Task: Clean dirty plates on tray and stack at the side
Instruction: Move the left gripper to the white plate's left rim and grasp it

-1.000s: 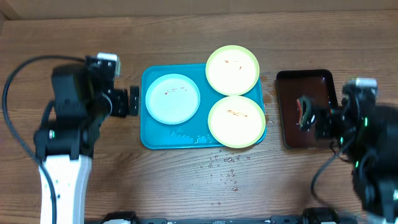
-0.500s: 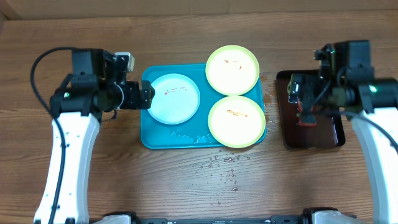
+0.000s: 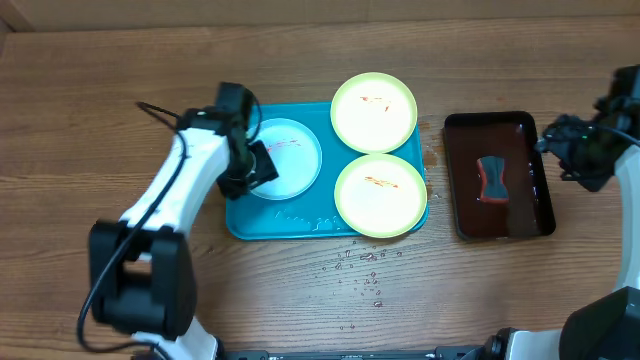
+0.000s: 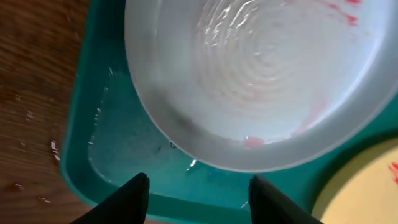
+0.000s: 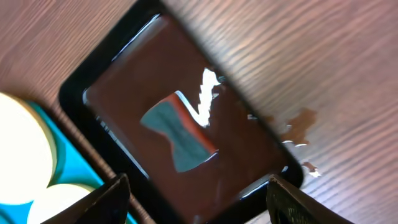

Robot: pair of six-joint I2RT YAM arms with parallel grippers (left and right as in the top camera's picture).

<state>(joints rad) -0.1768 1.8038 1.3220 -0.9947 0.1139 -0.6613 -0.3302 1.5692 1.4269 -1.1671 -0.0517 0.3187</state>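
The left gripper (image 4: 198, 198) is held half-open, empty, over the pale blue plate (image 4: 261, 81); the right gripper (image 5: 199, 202) is held wide by the dark tray (image 5: 242, 155).

Clock read from the tray (image 3: 250, 222) centre, overhead view, 12 at top.
- 9: left arm (image 3: 180, 185) slants across the table and reaches over the rim; blocked.
- 12, 6: bare wood, passable; water drops (image 3: 365, 265) at 6.
- 3: narrow strip, then dark tray (image 3: 520, 205) with sponge (image 3: 492, 178).
- On tray: upper yellow-green plate (image 3: 373, 110) and lower yellow-green plate (image 3: 380, 195) rim to rim, no gap. A slim gap separates them from the pale blue plate (image 3: 295, 150).
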